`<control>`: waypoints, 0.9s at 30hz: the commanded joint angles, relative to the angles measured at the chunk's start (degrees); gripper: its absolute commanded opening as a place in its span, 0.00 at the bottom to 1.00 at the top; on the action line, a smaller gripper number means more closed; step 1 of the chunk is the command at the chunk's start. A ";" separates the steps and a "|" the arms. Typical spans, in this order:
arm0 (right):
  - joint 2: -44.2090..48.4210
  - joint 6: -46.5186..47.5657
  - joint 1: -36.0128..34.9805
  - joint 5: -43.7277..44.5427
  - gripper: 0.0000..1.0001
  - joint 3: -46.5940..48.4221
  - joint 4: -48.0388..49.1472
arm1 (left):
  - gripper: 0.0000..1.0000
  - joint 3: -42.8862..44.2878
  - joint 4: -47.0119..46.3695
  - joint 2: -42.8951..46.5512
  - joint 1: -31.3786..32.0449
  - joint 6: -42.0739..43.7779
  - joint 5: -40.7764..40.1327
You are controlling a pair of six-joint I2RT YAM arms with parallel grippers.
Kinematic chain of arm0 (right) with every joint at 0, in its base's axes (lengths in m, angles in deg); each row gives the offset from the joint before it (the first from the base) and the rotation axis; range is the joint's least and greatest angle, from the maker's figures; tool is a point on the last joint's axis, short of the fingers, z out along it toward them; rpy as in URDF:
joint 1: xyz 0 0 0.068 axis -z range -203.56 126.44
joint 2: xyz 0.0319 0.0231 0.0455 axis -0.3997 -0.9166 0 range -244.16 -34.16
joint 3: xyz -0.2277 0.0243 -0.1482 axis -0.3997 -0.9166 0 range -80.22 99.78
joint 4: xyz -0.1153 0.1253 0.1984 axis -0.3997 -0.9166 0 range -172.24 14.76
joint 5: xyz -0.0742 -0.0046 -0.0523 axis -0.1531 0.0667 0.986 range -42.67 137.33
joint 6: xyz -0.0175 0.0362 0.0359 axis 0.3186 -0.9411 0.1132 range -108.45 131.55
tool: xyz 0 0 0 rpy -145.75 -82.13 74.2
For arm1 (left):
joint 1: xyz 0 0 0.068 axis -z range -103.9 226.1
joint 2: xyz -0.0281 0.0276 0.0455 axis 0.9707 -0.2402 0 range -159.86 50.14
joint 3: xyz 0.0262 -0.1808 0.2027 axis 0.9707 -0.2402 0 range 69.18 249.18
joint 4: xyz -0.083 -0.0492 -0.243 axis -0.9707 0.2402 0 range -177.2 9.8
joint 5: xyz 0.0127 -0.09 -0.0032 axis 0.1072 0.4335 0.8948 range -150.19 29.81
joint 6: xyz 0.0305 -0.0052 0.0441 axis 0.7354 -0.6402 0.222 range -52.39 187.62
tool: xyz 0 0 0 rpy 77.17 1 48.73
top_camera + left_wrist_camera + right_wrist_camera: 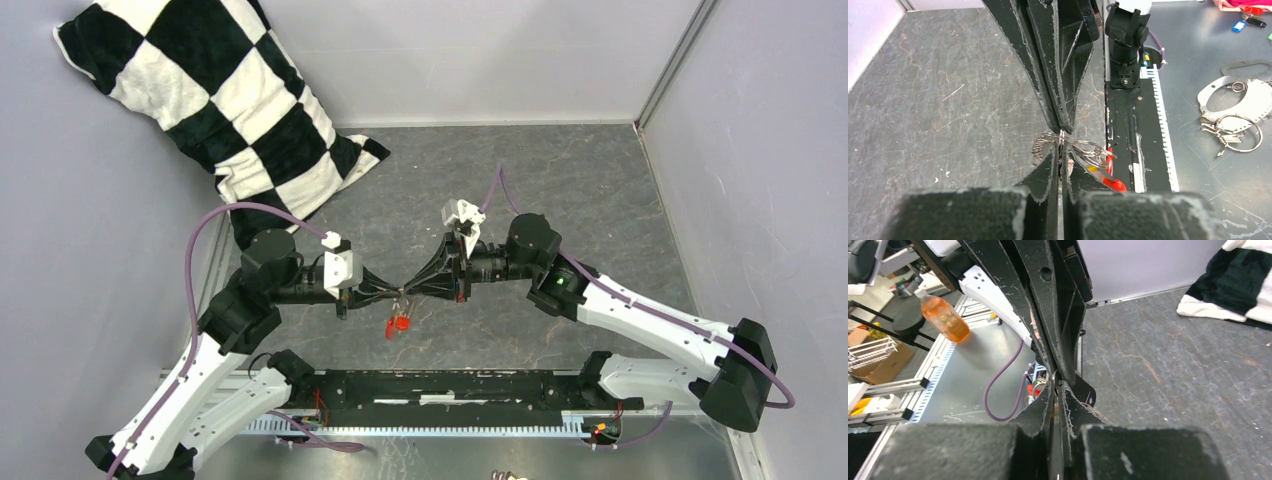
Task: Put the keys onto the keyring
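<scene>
My two grippers meet tip to tip well above the grey floor. The left gripper [397, 293] [1062, 150] is shut, with the keyring's [1089, 149] thin silvery wire pinched at its tips. The wire's loops stick out to the right and a small coil to the left. Red-headed [1116, 185] and yellow-headed [1092, 169] keys hang from the keyring; the red ones [400, 324] dangle below the tips. The right gripper [412, 291] [1057, 385] is shut on a thin dark piece that looks like the black-headed key. Its blade is hidden.
A black-and-white checked pillow [220, 100] leans in the back left corner. The black base rail [440, 385] runs along the near edge. Beyond it lie a metal plate and spare rings with keys [1233, 130]. An orange bottle [945, 319] stands on the metal plate.
</scene>
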 commanded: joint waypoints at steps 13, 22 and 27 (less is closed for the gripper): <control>-7.09 29.59 -0.40 7.31 0.39 27.73 -45.10 | 0.02 3.30 2.85 -1.53 -0.09 4.18 -5.37; -9.34 34.21 -3.65 8.39 0.43 30.01 -46.89 | 0.02 4.21 2.86 -2.47 -0.07 3.75 -4.23; -9.00 34.21 -4.04 7.80 0.41 29.48 -44.93 | 0.02 4.21 3.41 -2.55 -0.08 3.91 -3.33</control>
